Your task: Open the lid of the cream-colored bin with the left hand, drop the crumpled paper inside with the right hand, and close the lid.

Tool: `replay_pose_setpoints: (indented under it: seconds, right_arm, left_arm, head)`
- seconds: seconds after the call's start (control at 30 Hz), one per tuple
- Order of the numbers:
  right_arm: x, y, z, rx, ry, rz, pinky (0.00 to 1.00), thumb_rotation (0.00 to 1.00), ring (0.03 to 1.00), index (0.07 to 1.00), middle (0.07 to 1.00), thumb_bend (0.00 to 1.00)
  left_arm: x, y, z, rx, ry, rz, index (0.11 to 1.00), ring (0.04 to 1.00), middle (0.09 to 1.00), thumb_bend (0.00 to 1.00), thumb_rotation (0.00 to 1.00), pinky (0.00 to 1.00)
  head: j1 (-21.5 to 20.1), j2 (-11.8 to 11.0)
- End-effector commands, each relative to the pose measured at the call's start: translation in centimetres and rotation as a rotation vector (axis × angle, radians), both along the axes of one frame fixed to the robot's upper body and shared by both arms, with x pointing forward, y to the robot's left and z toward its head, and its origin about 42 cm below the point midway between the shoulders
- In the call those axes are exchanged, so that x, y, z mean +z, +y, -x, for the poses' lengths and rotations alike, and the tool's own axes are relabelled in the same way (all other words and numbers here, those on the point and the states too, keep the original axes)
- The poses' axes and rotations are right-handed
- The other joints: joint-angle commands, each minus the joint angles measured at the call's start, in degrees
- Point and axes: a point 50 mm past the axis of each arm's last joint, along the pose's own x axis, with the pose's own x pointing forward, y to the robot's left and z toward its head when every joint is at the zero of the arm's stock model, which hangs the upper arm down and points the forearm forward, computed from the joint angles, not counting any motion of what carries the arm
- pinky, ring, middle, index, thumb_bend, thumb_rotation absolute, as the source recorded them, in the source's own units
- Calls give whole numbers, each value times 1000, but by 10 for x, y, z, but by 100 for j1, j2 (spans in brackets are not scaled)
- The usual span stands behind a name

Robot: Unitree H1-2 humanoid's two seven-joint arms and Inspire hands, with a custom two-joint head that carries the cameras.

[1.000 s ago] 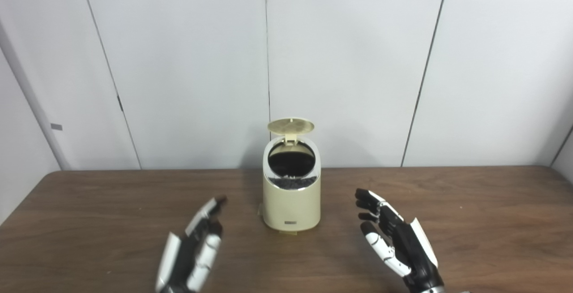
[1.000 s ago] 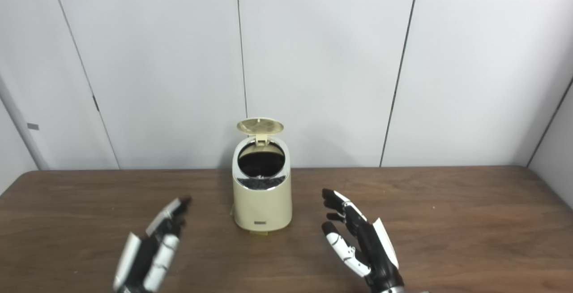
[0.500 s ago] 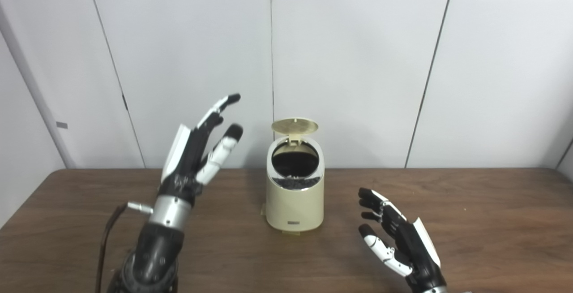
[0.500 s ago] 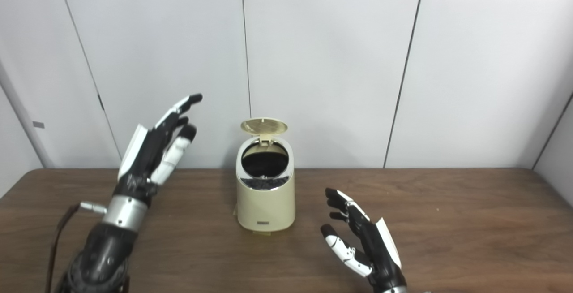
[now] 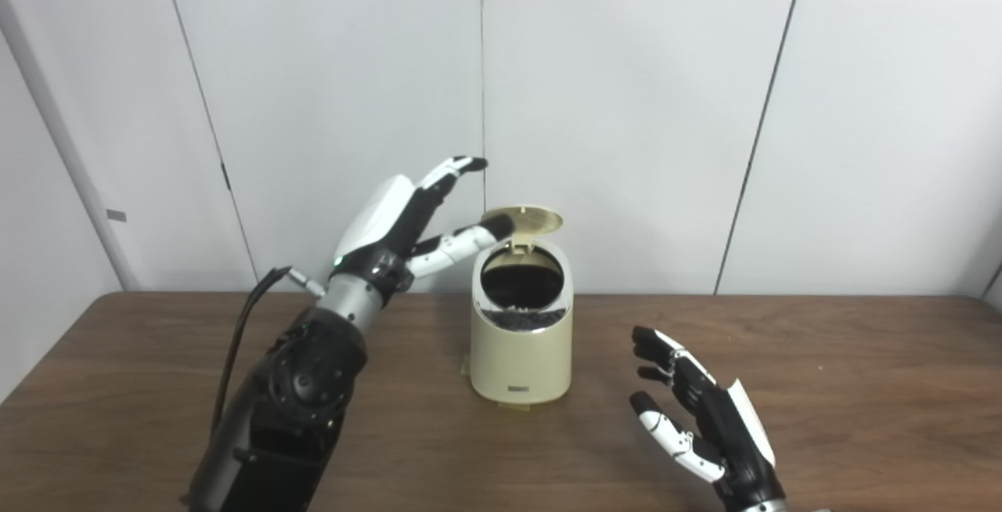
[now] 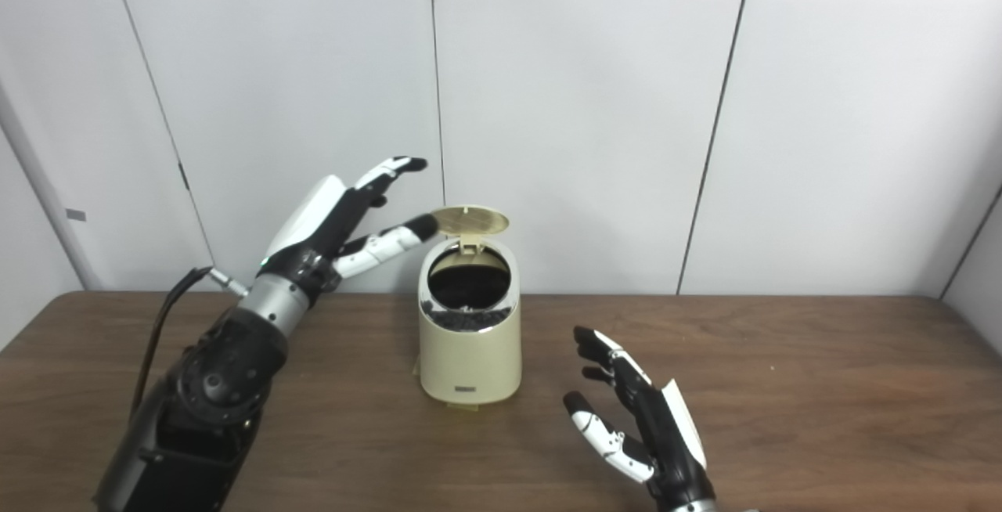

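left eye view
bin: the cream-colored bin [image 5: 520, 347] stands upright near the middle of the wooden table [image 5: 861, 387], toward its far edge, in front of white wall panels [image 5: 626, 105].
lid: the round lid [image 5: 531, 219] is tipped up and back on its hinge, leaving the dark opening exposed (something dark and textured shows at the front lip inside).
left hand: the left hand [image 5: 399, 218] is raised at lid height just left of the bin, fingers spread and holding nothing; its thumb tip reaches the lid's left edge, contact hard to judge.
right hand: the right hand [image 5: 704, 418] hovers low over the near right of the table, well apart from the bin, fingers apart and loosely curled, empty.
paper: no crumpled paper can be made out in either hand or on the table.

right eye view
bin: the bin sits left of centre, lid up.
left hand: the outstretched fingers [image 6: 387, 169] point right, above and beyond the lid's left rim.
cable: a black cable [image 6: 160, 316] loops off the left wrist.
right hand: palm turned toward the bin, open and holding nothing.
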Motion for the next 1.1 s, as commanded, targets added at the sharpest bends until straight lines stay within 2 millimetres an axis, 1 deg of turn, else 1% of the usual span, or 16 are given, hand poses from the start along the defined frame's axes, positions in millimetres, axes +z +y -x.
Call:
replay_pose_setpoints:
  seconds: [0.0,0.03,0.07,0.1,0.23,0.27,0.4,0.6,0.63,0.7,0.93,1.07]
  right_arm:
    - [-13,6,2,6,17,-4,797,471,862,856,869,136]
    - [-13,6,2,7,16,-6,800,468,864,857,870,136]
    - [-13,6,2,8,17,-6,795,465,859,853,866,134]
    - [-14,7,2,7,21,-8,794,448,857,852,865,134]
    - [-14,9,2,9,32,-17,790,433,853,854,866,139]
    - [-14,10,2,9,31,-15,784,412,853,854,866,136]
    - [-16,12,1,17,32,-36,778,389,852,854,866,144]
    - [-16,16,1,24,30,-37,768,358,853,853,868,140]
    - [-15,16,1,24,29,-32,774,339,856,854,870,141]
    - [-15,16,1,23,26,-21,779,320,857,854,870,139]
    - [-14,15,1,26,36,-27,798,326,868,859,877,151]
    - [-15,15,1,27,34,-32,791,319,867,860,877,152]
  left_arm:
    - [26,-7,-8,-13,-98,-70,942,944,960,958,990,837]
    - [26,-10,-11,-21,-102,-103,941,943,952,957,991,848]
    - [27,-14,-13,-25,-108,-139,948,953,951,955,995,907]
    - [27,-17,-14,-27,-110,-169,951,958,950,949,995,936]
    - [28,-27,-21,-29,-118,-240,952,977,954,933,969,990]
    - [28,-27,-23,-29,-120,-250,954,985,958,936,969,996]
    - [27,-30,-31,-30,-124,-307,956,999,960,943,966,1000]
    - [24,-29,-40,-19,-121,-368,950,998,954,932,934,1000]
    - [24,-28,-41,-19,-122,-372,951,997,953,932,934,1000]
    - [23,-27,-41,-19,-120,-381,952,997,953,929,930,1000]
    - [18,-24,-40,-15,-117,-398,952,994,949,923,925,1000]
    - [13,-22,-37,-11,-122,-437,921,976,915,931,947,999]
  head:
    - [-2,-2]
    - [-2,-5]
    - [-1,-9]
    - [-2,-15]
    - [-17,-30]
    - [-22,-33]
    - [-23,-45]
    - [-71,-58]
    - [-73,-58]
    - [-69,-58]
    - [-54,-53]
    - [-45,-50]
